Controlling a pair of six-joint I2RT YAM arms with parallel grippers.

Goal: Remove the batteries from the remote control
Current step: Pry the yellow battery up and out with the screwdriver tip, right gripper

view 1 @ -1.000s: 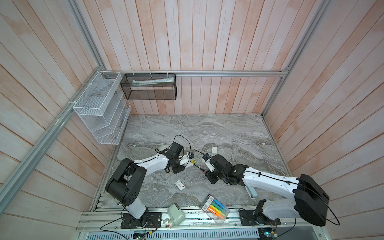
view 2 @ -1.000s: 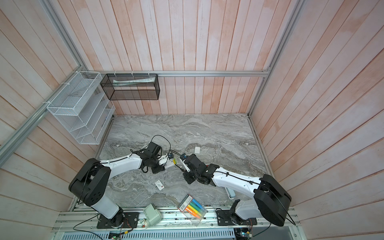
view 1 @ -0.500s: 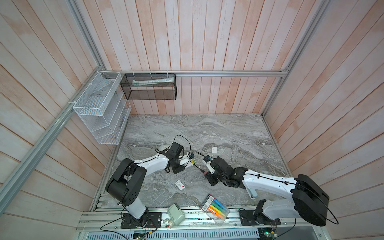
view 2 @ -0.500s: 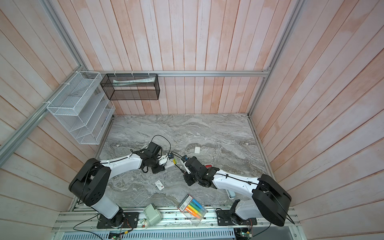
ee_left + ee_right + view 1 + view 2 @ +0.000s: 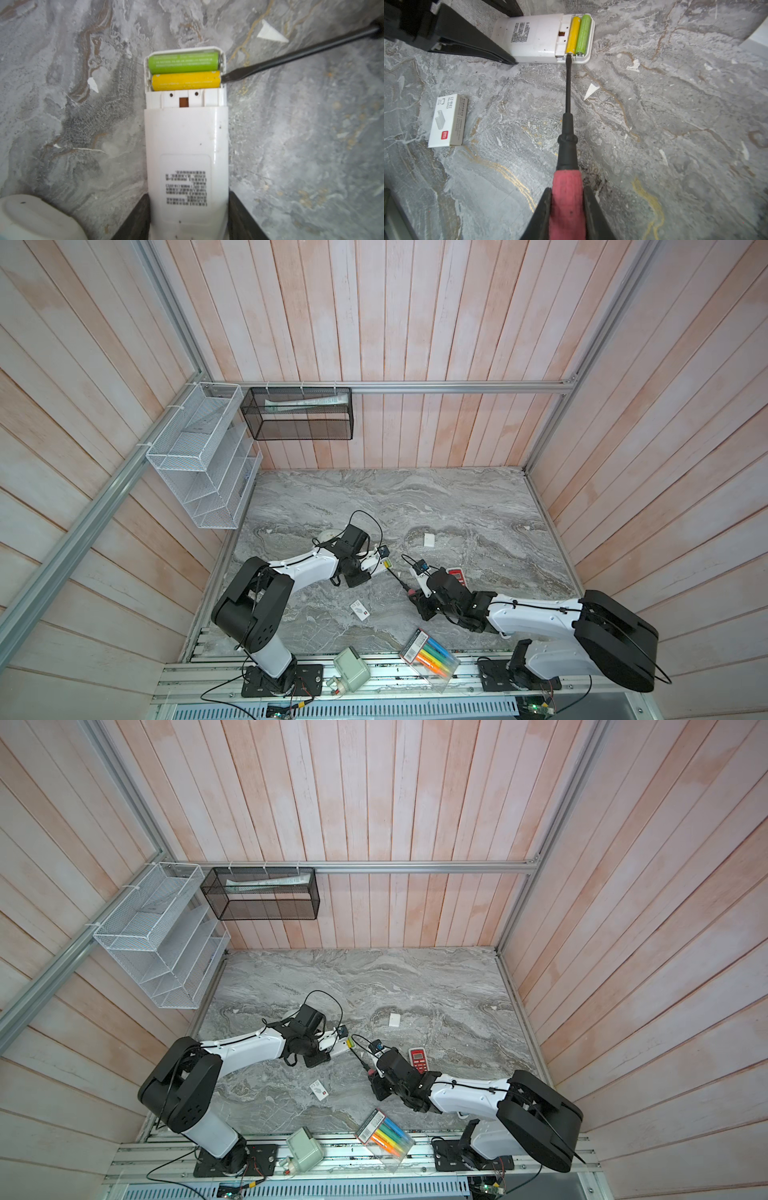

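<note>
A white remote control [image 5: 187, 135] lies back-up on the marble, and my left gripper [image 5: 188, 196] is shut on its body. Its battery bay is uncovered. A yellow battery [image 5: 186, 81] and a green battery [image 5: 184, 62] lie side by side in it. My right gripper [image 5: 567, 190] is shut on the red handle of a screwdriver [image 5: 568, 99]. The blade tip touches the end of the yellow battery [image 5: 573, 35] at the bay's edge. In both top views the two grippers meet mid-table, left gripper [image 5: 365, 568] and right gripper [image 5: 417, 592].
A small staple box [image 5: 448, 120] lies near the screwdriver. A red calculator [image 5: 457, 574] sits just behind the right wrist. A flat white piece [image 5: 429, 540] lies further back. A marker pack [image 5: 430, 659] and a grey-green device [image 5: 352, 670] rest at the front rail.
The right arm has shifted slightly with the screwdriver. The left arm and the remote have stayed still.
</note>
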